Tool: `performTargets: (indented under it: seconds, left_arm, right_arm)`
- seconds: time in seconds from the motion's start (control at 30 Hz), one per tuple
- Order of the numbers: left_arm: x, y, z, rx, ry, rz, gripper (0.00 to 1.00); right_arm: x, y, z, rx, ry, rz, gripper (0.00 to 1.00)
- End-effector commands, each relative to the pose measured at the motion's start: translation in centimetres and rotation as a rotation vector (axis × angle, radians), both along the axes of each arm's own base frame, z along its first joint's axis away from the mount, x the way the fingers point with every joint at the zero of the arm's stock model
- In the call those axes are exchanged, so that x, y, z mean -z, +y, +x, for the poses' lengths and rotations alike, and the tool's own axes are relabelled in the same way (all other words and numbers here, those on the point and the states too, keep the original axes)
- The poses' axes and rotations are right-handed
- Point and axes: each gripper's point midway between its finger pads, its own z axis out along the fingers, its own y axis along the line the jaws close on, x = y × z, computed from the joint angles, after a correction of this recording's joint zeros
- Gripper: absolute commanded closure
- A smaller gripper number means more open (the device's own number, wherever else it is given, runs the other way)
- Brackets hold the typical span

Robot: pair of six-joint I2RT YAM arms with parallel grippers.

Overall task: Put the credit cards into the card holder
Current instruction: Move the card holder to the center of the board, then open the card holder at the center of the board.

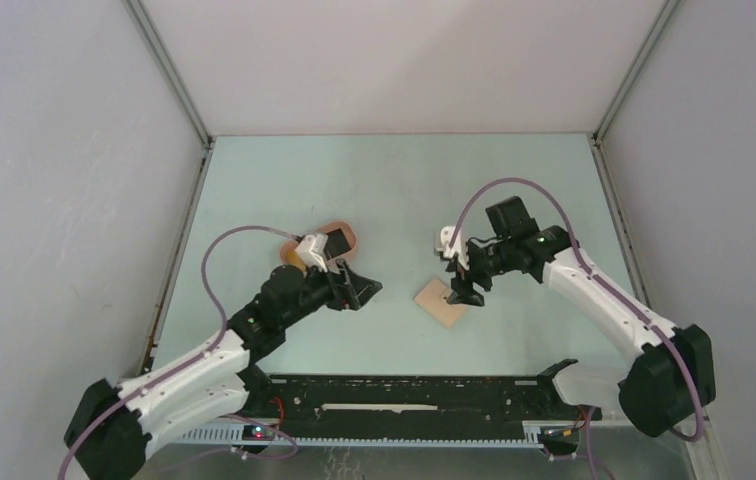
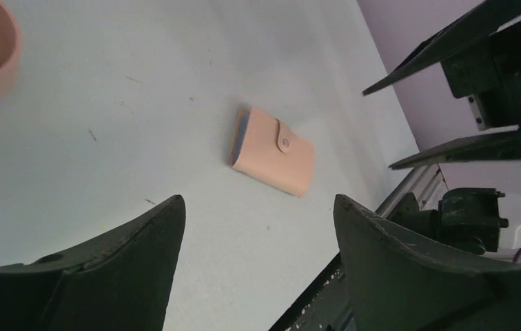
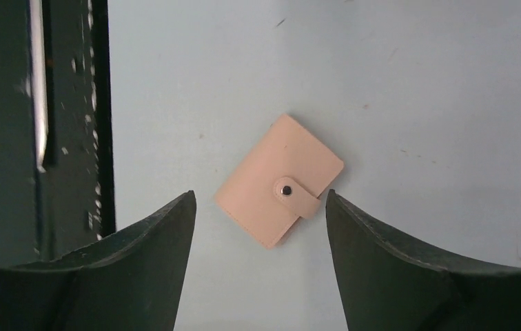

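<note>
Just below the right end effector (image 3: 259, 198), its jaws spread and empty, the shut card holder (image 3: 271, 171) lies flat

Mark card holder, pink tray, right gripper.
card holder (image 3: 278, 181): right wrist view, middle of its closed front.
pink tray (image 2: 8, 52): left wrist view, on its rim.
right gripper (image 3: 260, 195): right wrist view, midway between fingertips.

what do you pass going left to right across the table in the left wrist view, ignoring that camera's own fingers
pink tray at the top left edge → card holder lying closed on the table → right gripper, with its jaws apart at the far right
</note>
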Motion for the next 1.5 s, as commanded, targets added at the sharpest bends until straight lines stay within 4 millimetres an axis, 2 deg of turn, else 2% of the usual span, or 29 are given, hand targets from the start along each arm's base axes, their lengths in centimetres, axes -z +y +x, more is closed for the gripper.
performTargets:
  seconds: [0.0, 0.2, 0.37, 0.5, 0.7, 1.03, 1.23, 1.47]
  left_arm:
    - [-1.6, -2.3, 1.7, -0.049, -0.059, -0.121, 0.19]
    - [1.2, -5.9, 1.8, -0.010, -0.007, -0.082, 0.35]
    - [3.3, -7.9, 1.5, 0.011, 0.044, -0.077, 0.52]
    - [4.9, -9.0, 1.4, 0.031, 0.083, -0.069, 0.55]
    - [6.3, -10.5, 1.7, 0.062, 0.119, -0.058, 0.56]
    - [6.6, -13.1, 2.2, 0.115, 0.144, -0.091, 0.60]
    - [7.4, -14.1, 2.1, 0.131, 0.169, -0.107, 0.63]
    - [7.9, -14.2, 2.1, 0.131, 0.180, -0.106, 0.64]
  right_arm:
    - [4.4, -0.1, 0.6, -0.243, -0.160, -0.078, 0.22]
    - [7.7, -1.2, 1.4, -0.439, -0.166, -0.180, 0.31]
    - [9.9, -1.2, 3.8, -0.441, -0.149, -0.265, 0.40]
    - [11.4, -1.0, 4.0, -0.453, -0.109, -0.308, 0.49]
    - [12.5, -0.7, 2.7, -0.510, -0.070, -0.328, 0.50]
    - [15.0, -1.4, 1.3, -0.552, -0.056, -0.426, 0.62]
    - [14.5, -1.2, 0.9, -0.542, -0.057, -0.408, 0.79]
    - [12.5, -0.5, -0.3, -0.547, -0.049, -0.328, 1.00]
